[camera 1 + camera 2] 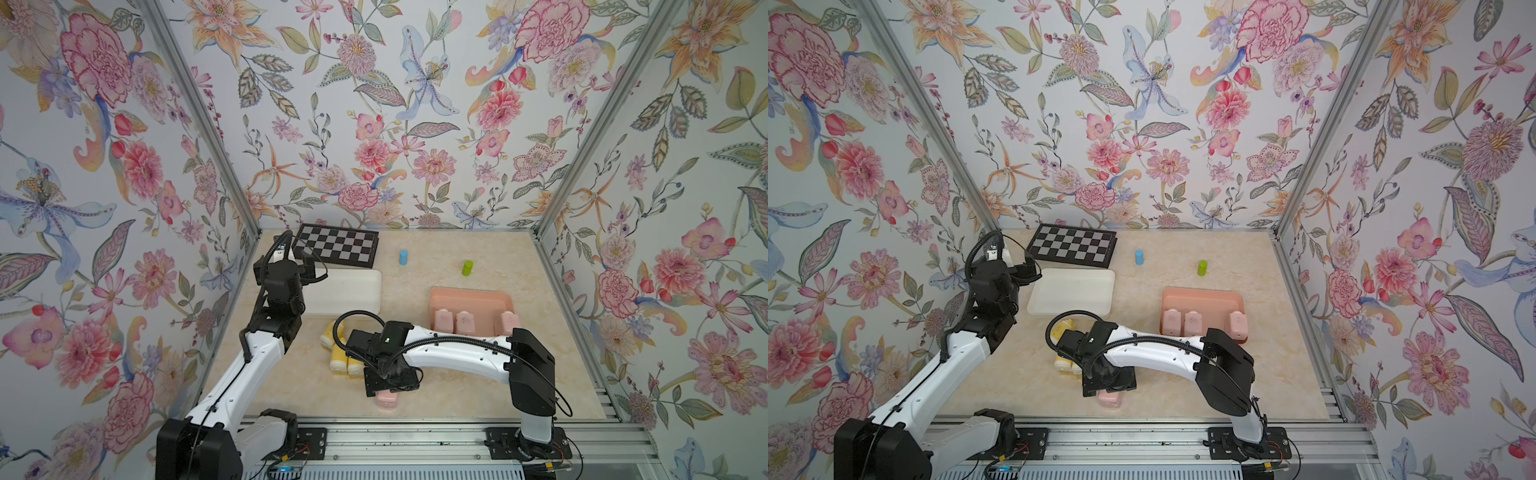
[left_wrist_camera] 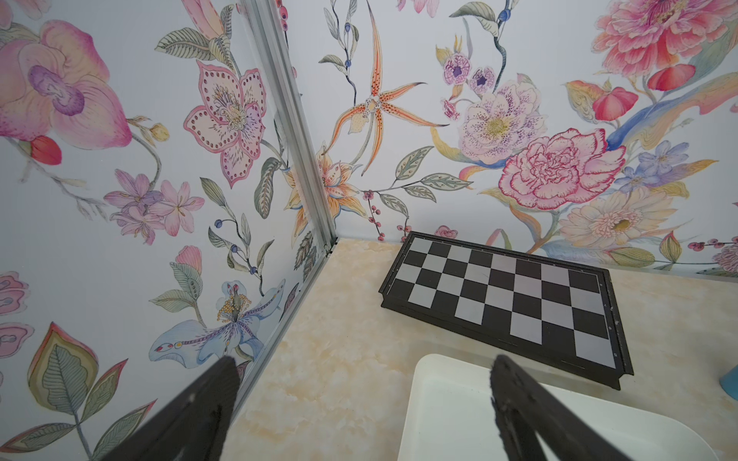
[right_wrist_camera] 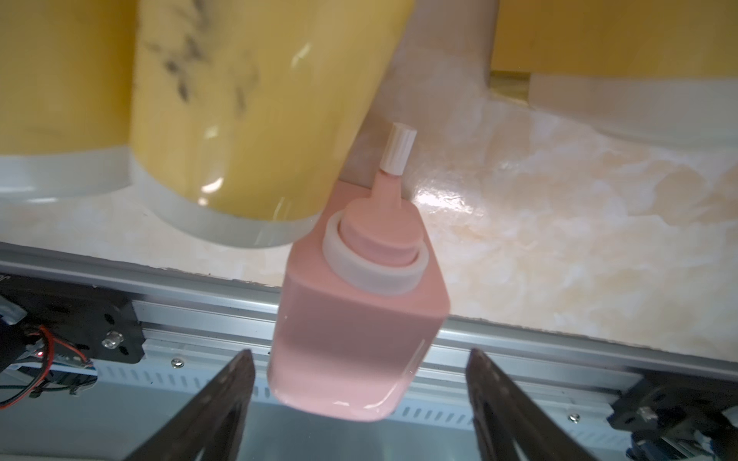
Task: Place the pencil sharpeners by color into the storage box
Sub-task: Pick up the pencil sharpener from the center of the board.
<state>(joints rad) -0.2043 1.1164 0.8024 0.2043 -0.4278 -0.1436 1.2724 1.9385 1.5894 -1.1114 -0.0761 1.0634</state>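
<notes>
Right hand (image 3: pixel 360 353) is hovering low over the lone pink sharpener (image 3: pixel 355 319) at the near edge of the table (image 1: pixel 457 386). We are seeing its jaws standing apart, one on either side of the body with a sliver of gap on each, so nothing is gripped yet. We are reading that straddle as the set-up for a squeeze across the flat sides. Just beyond, the yellow sharpeners (image 1: pixel 338 357) are lying in a huddle, one crowding the pink piece's shoulder, so the lift is calling for care. Further back, three pink sharpeners (image 1: pixel 464 322) are standing along the near wall of the pink tray (image 1: pixel 469 296), colour matched. Left hand (image 2: pixel 363 361) is hanging wide open and empty over a corner of the white tray (image 1: pixel 345 291), presumably meant for the yellows.
</notes>
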